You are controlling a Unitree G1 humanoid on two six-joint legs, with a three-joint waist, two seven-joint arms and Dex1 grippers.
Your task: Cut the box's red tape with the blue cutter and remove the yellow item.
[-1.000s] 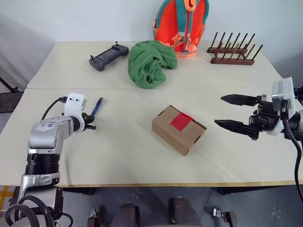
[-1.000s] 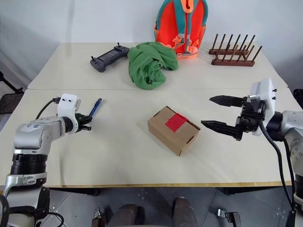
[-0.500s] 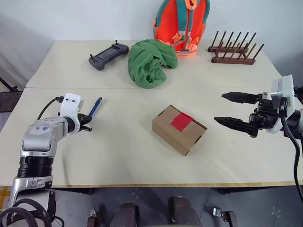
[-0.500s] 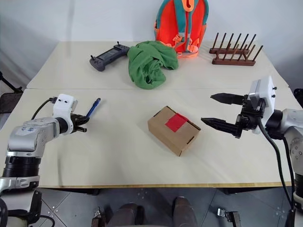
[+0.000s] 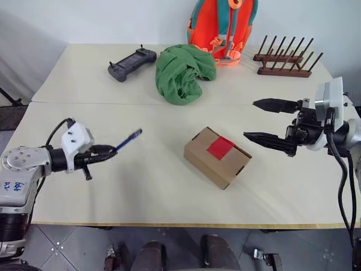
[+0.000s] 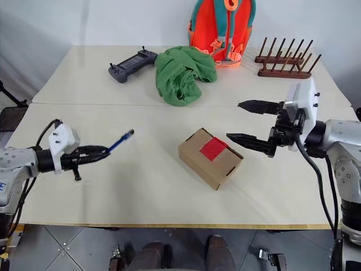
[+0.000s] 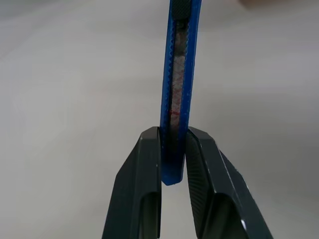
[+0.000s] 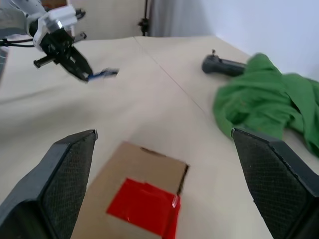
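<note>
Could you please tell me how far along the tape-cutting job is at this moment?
Done: the left gripper is shut on the slim blue pen-shaped cutter, lifted off the table. In hand: the open right gripper hangs beside the small brown cardboard box. Left: the bright red tape strip looks uncut, the box is closed, and the yellow item is yet to come out.

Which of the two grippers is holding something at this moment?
The left gripper: it is shut on the blue cutter, lifted off the table. The right gripper hangs open with nothing in it beside the box.
</note>
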